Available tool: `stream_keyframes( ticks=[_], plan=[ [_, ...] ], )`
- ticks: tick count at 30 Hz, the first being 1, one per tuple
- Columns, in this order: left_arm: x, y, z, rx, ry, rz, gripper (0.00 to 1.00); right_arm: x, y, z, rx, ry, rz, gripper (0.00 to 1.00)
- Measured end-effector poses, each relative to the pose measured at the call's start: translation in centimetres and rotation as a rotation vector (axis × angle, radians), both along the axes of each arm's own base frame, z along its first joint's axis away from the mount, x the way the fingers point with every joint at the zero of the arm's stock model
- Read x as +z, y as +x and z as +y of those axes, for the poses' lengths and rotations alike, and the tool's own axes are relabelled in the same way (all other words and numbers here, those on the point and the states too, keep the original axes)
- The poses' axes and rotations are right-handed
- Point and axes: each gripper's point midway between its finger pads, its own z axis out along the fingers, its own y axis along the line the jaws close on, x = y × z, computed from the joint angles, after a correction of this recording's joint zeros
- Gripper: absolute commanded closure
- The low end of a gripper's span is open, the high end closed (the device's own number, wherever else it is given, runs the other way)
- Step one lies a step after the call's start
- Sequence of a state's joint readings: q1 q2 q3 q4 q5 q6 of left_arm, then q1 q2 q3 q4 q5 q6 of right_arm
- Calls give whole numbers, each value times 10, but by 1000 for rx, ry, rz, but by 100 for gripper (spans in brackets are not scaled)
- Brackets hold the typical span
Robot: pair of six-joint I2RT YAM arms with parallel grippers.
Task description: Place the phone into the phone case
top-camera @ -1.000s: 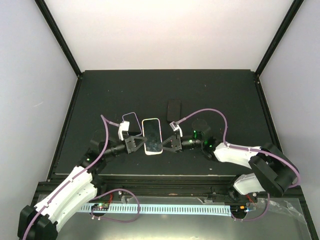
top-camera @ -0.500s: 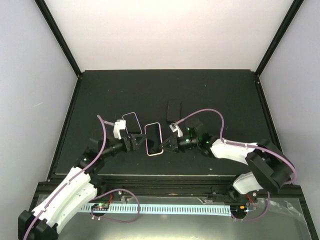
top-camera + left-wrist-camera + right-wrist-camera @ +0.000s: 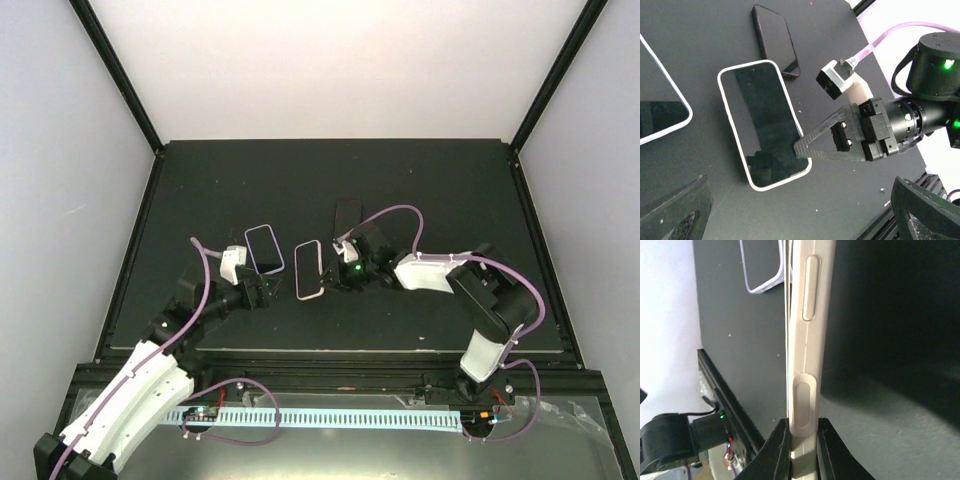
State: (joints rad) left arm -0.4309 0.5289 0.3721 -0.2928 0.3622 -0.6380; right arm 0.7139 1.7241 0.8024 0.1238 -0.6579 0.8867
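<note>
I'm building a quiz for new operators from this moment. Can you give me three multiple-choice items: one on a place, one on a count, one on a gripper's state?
1. In the top view, where does the dark phone lie relative to the white-rimmed phone?
A. Nearer the arm bases
B. Farther from the bases, slightly right
C. On top of it

2. How many phone-shaped things are in view?
A. One
B. Two
C. Three

3. How is the right gripper?
A. Shut on the white-rimmed phone
B. Open, holding nothing
C. Shut on the dark phone

Answers:
1 B: it sits above and right of the white-rimmed phone in that view.
2 C: the dark phone, the gripped phone, and another white-rimmed piece by the open left gripper.
3 A: the right wrist view shows its fingers pinching the phone's edge.
</note>
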Motion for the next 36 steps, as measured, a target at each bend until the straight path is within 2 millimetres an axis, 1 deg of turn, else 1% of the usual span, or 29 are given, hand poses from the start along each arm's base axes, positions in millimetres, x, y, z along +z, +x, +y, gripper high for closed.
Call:
stream_keyframes(
  ticks=[3, 7, 10, 13, 17, 19, 21, 23, 24, 29, 32, 35, 36],
  plan=[
    [-4, -1, 2, 4, 15, 10, 1, -7, 8, -3, -12, -36, -10, 96],
    [-6, -2, 3, 8, 23, 13, 1, -14, 13, -6, -19, -69, -14, 91],
    [-7, -2, 4, 11, 26, 18, 1, -17, 16, -7, -20, -76, -10, 81],
    [-8, -2, 4, 12, 28, 21, 1, -17, 17, -7, -15, -86, -18, 67],
    [-9, -2, 4, 12, 30, 25, 1, -19, 21, -12, -15, -127, -38, 42],
    [-9, -3, 4, 12, 31, 26, 1, -20, 21, -17, -18, -156, -48, 33],
    [-9, -3, 5, 12, 32, 28, 1, -17, 21, -22, -26, -178, -57, 25],
    [-7, -3, 5, 13, 31, 26, 1, -10, 21, -27, -33, -192, -77, 13],
    [-5, -2, 5, 14, 30, 24, 1, -3, 21, -29, -30, -194, -101, 8],
    [8, 1, 6, 29, 25, 3, 1, 28, 21, -38, -36, -199, -183, 0],
    [17, 3, 11, 57, 37, -6, 1, 45, 21, -48, -57, -223, -232, 0],
    [32, 5, 16, 88, 49, -22, 1, 69, 22, -60, -93, -235, -297, 0],
    [40, 6, 18, 99, 53, -31, 1, 79, 21, -66, -112, -241, -324, 0]
  ],
)
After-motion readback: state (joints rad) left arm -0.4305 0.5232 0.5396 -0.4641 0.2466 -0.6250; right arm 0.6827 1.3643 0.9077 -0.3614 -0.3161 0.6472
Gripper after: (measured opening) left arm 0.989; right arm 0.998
